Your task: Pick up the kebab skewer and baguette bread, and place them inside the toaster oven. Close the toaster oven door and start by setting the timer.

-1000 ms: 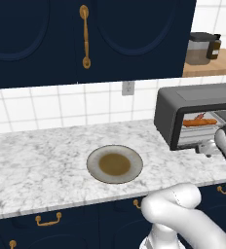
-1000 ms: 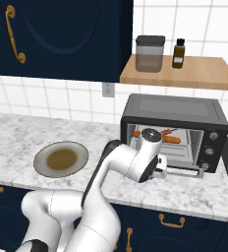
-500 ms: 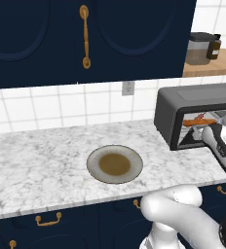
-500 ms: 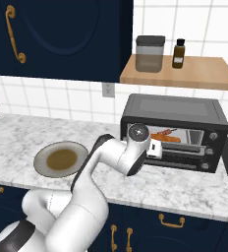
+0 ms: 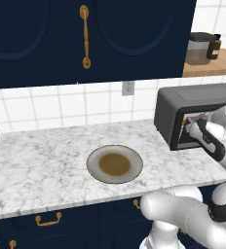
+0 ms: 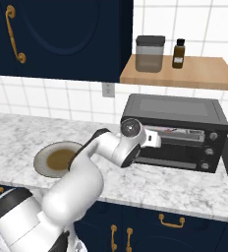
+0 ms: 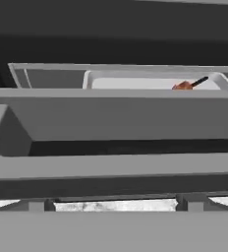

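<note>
One toaster oven point(image 6: 177, 130) is sitting at the counter's point(image 5: 47, 160) right end, no legible writing showing | toaster oven door point(image 6: 172, 150) is standing nearly closed | claw point(image 6: 153, 139) is gaping wide against the door's top edge, gripping nothing | kebab skewer point(image 7: 188, 84) is lying inside the oven | plate point(image 5: 115, 164) is sitting mid-counter

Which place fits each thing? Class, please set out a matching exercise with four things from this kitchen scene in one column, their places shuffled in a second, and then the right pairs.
Things
1. plate
2. toaster oven
3. brown bottle
4. gripper

Places
A. on the wooden shelf, beside a grey canister
B. on the marble counter, left of the oven
C. at the oven's front, near the top of its door
D. on the counter, under the shelf

Pairs: 1-B, 2-D, 3-A, 4-C
</note>
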Available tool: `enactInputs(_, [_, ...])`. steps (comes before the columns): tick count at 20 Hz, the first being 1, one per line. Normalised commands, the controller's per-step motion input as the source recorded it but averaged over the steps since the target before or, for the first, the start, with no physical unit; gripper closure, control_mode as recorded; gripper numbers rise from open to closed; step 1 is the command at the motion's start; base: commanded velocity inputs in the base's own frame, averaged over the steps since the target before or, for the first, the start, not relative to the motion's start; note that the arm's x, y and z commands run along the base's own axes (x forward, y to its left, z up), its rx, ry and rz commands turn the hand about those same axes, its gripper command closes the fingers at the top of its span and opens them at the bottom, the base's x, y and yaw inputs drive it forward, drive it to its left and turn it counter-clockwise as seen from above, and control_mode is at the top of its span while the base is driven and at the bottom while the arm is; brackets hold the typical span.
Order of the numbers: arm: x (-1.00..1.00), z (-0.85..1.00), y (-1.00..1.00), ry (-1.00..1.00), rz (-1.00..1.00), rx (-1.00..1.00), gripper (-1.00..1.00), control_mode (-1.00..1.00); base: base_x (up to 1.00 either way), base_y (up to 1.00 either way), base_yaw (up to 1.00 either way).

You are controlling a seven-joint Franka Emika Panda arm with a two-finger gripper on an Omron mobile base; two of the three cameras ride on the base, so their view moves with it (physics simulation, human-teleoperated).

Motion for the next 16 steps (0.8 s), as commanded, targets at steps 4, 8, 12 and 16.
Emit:
enactInputs(4, [0.39, 0.19, 0.0, 0.0, -0.03, -0.04, -1.0, -1.0, 0.0, 0.0, 0.0])
enactInputs(8, [0.56, 0.16, 0.0, 0.0, -0.03, -0.06, -1.0, -1.0, 0.0, 0.0, 0.0])
enactInputs(12, [0.44, 0.05, 0.0, 0.0, -0.02, -0.06, -1.0, -1.0, 0.0, 0.0, 0.0])
enactInputs(16, [-0.04, 0.15, 0.0, -0.01, -0.01, -0.03, -1.0, -1.0, 0.0, 0.0, 0.0])
